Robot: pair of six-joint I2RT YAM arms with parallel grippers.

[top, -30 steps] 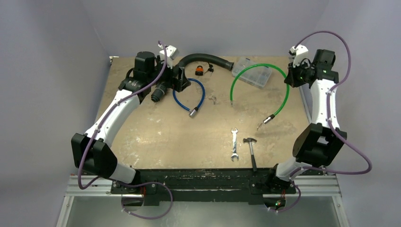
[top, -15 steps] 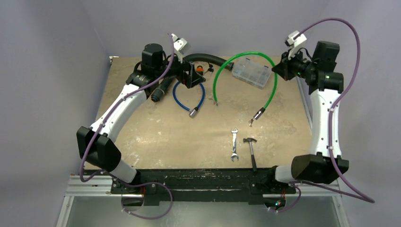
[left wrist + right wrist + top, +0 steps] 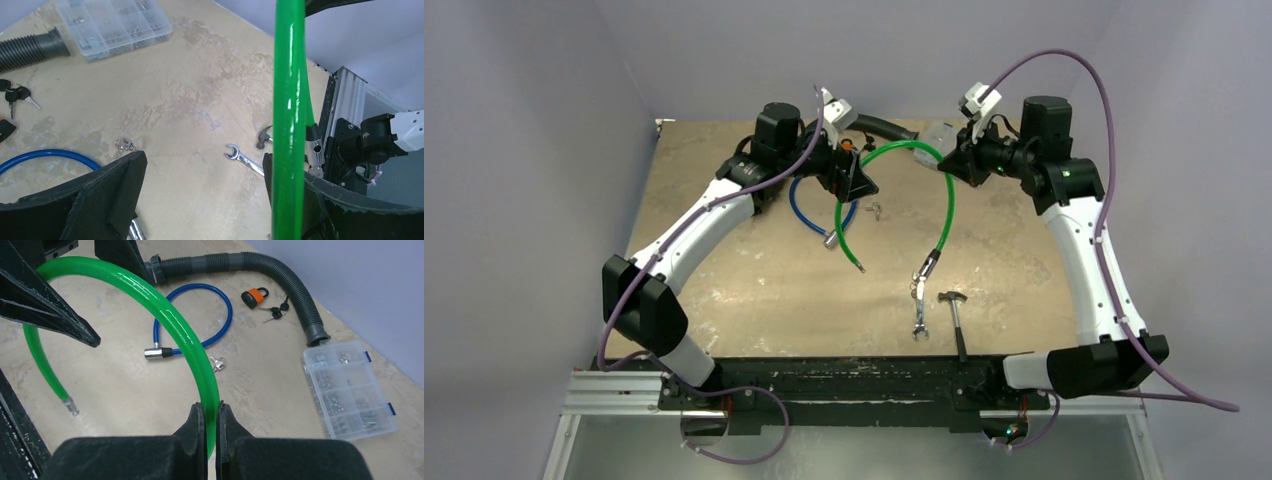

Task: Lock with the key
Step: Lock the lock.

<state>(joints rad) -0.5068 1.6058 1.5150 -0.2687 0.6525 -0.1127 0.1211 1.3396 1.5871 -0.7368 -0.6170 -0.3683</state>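
Note:
My right gripper [image 3: 210, 410] is shut on a green cable lock [image 3: 170, 315] and holds it as an arch above the table [image 3: 754, 280]. The cable's bare pin end [image 3: 860, 267] and its silver barrel end [image 3: 924, 268] hang down; a small key seems to dangle at the barrel [image 3: 316, 150]. My left gripper [image 3: 202, 170] stands open beside the arch, the green cable [image 3: 287, 100] running just in front of its right finger [image 3: 300, 200]. From above, the left gripper [image 3: 854, 180] and the right gripper [image 3: 959, 160] face each other across the green cable [image 3: 947, 215].
A blue cable lock [image 3: 220, 325] lies under the left gripper, with small silver keys [image 3: 217, 363] beside it. An orange padlock [image 3: 252, 296], dark keys [image 3: 274, 310], grey hose [image 3: 280, 275] and parts box [image 3: 350, 390] sit at the back. Wrench [image 3: 918, 318] and hammer [image 3: 956, 320] lie near the front.
My right arm has swung left, carrying the green cable from the right edge to the middle. My left gripper has moved right to meet the cable.

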